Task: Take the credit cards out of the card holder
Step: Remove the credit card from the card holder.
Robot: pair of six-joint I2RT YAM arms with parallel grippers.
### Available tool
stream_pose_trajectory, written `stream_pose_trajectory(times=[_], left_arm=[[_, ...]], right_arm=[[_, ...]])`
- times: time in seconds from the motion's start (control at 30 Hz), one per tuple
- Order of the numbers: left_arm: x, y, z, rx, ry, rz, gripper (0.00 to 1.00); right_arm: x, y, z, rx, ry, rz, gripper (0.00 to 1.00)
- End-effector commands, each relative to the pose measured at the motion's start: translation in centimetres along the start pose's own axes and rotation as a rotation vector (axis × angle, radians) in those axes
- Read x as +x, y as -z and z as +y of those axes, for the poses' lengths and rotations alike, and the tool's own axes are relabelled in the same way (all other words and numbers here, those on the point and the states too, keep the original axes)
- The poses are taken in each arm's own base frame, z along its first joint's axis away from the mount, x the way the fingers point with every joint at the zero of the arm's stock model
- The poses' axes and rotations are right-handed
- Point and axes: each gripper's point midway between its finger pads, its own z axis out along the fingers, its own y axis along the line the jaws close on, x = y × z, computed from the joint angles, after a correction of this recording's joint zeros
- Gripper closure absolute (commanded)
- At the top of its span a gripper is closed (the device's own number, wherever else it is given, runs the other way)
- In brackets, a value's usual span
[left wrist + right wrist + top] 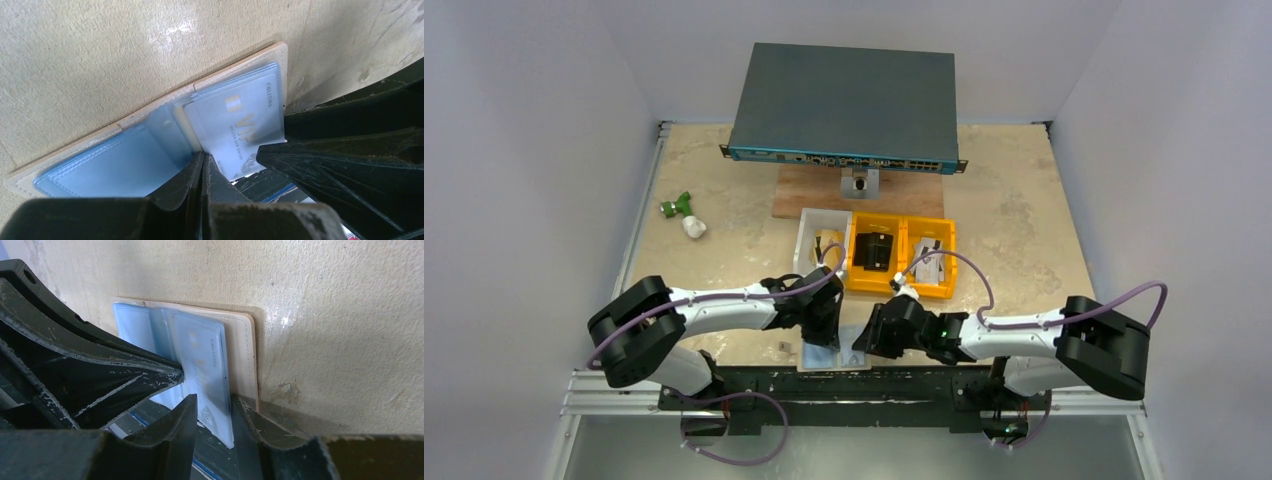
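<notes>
Left wrist: left claw (202,167) closed over card holder (100,165); right claw (212,410) straddles card (202,357), grip unclear.

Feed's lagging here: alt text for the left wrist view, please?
The open card holder lies flat on the table, a VIP card jutting from one sleeve. The left end effector, shut, sits at the fold.
</notes>
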Motion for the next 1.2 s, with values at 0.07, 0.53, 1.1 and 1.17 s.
stream_pose_trajectory(times=[0.07,0.53,1.1,1.17], left_arm=[[0.1,-0.7,0.2,0.007,-0.005,-0.003,1.00],[-1.1,4.4,-0.6,0.017,-0.034,-0.106,0.95],[-0.2,1.1,2.9,-0.113,-0.007,-0.070,1.00],[-0.2,0.9,2.7,-0.103,-0.005,-0.064,1.00]], right_arm=[[-0.7,0.0,2.0,-0.042,0.018,-0.021,0.77],[-2.3,2.3,2.4,-0.003,0.034,-0.084,1.00],[-3.8,2.8,4.7,0.020,0.121,-0.120,0.98],[-3.7,2.5,5.6,0.002,0.134,-0.107,0.92]])
